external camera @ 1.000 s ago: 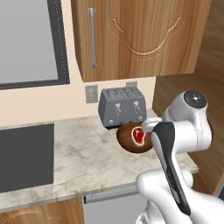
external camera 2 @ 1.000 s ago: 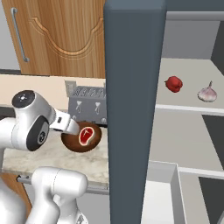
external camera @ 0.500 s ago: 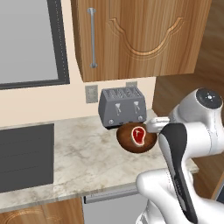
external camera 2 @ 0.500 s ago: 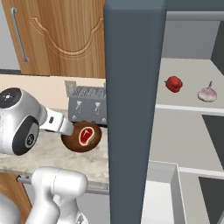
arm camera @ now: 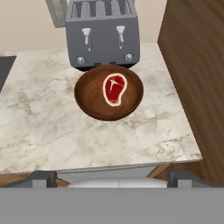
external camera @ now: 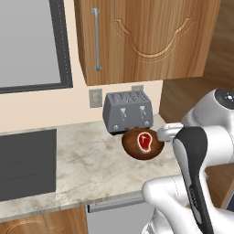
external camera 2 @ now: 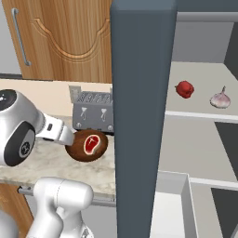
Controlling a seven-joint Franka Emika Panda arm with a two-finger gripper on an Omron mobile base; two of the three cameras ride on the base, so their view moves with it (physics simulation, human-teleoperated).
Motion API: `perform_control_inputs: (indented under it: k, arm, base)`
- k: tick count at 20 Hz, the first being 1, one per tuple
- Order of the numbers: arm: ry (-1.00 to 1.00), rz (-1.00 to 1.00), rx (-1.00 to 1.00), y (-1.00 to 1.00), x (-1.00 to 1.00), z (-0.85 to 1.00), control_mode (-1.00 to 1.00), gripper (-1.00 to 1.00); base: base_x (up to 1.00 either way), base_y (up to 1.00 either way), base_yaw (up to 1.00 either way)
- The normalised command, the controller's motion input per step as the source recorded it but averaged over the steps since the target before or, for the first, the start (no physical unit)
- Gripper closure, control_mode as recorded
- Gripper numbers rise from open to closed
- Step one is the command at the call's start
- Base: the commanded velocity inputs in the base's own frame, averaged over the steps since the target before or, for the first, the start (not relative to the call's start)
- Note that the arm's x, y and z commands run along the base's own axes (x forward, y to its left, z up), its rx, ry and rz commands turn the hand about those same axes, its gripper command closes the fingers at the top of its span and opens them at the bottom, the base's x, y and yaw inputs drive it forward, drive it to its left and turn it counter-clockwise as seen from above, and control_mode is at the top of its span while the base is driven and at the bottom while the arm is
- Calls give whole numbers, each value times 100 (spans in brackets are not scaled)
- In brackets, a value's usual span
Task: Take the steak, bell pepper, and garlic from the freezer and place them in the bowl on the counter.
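the steak (arm camera: 115, 89) is a flat red slab with a pale fat rim and a white t-shaped bone mark, lying face up inside the dark brown bowl (arm camera: 89, 100). the bowl sits on the beige marbled counter (arm camera: 39, 122), just in front of the grey toaster (arm camera: 102, 33), its far rim close against the toaster's base. the bell pepper (external camera 2: 184, 89), rounded and plain red, and the garlic (external camera 2: 220, 99), a pale bulb with a pointed tip, rest near each other on a white shelf inside the freezer (external camera 2: 141, 111).

against the frames of a second ago, the steak, bowl, pepper and garlic lie unchanged; the arm has drawn back from the bowl toward the base, its wrist now further from the toaster.

in the hand view, the two dark fingertips (arm camera: 43, 178) sit far apart at the bottom edge, the claw spread wide and empty. the steak lies well ahead of and below the claw, roughly centred between the tips.
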Motion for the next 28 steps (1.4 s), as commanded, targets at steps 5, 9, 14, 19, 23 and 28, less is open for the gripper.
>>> perform_control_inputs:
  k: [5, 9, 14, 19, 23, 28]
  arm:
    - [12, 4, 0, 6, -19, 21, -100, -100]
    - [2, 2, 0, 3, -8, 1, -100, -100]
    - [0, 0, 0, 2, 0, 0, 100, -100]
    - [0, 0, 0, 0, 0, 0, 100, -100]
    - [0, 0, 0, 0, 0, 0, 100, -100]
    - [0, 0, 0, 0, 0, 0, 100, -100]
  base:
    - [0, 0, 0]
    - [0, 0, 0]
    - [-6, 0, 0]
    - [-92, 14, 0]
    - [-100, 34, 0]
    - [-100, 34, 0]
